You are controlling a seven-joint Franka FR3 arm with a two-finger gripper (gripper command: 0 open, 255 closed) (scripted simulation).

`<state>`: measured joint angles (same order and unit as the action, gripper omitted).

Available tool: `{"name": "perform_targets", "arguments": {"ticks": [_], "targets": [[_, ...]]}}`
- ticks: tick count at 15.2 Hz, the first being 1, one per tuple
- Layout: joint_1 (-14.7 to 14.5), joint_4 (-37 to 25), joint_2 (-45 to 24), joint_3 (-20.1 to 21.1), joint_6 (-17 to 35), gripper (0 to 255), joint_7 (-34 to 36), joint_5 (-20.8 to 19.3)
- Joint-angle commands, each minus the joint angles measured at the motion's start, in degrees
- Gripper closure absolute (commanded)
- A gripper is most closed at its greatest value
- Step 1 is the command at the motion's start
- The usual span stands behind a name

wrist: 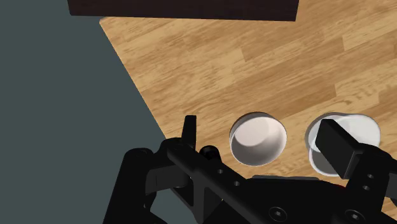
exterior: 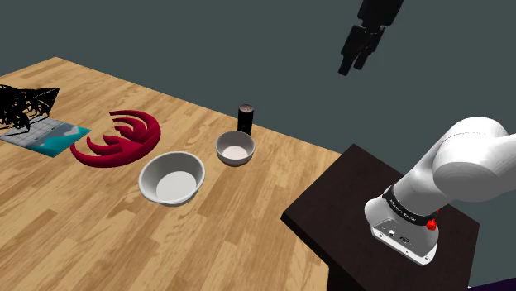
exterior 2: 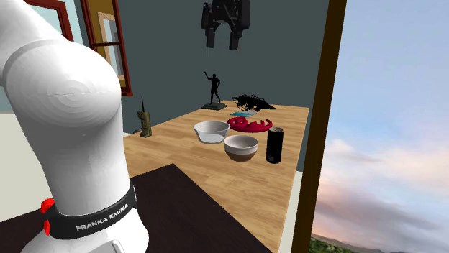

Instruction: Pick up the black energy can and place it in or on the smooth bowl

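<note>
Shoulder view | tool point(exterior: 353, 68) open, empty, high | cylindrical black can point(exterior: 246, 118) upright | on wood-grain table point(exterior: 83, 215)

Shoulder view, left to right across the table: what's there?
Black wire object → red piece → large bowl → small bowl → stand. The can overlaps the small bowl, so it's left out.

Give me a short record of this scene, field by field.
pincer: open, empty, high above the table
can: black, upright, on the table, not yet grasped
small bowl: empty, beside the can, not touching it
large bowl: white, empty, next to the small bowl
</note>
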<state>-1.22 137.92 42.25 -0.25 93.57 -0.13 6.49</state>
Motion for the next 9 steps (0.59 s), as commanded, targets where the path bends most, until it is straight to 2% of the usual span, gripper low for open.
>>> {"name": "perform_targets", "arguments": {"ticks": [1, 9], "targets": [[0.0, 0.0, 0.0, 0.0, 0.0, 0, 0.0, 0.0], [-0.7, 1.5, -13.7, 0.0, 15.9, 0, -3.2, 0.5]]}}
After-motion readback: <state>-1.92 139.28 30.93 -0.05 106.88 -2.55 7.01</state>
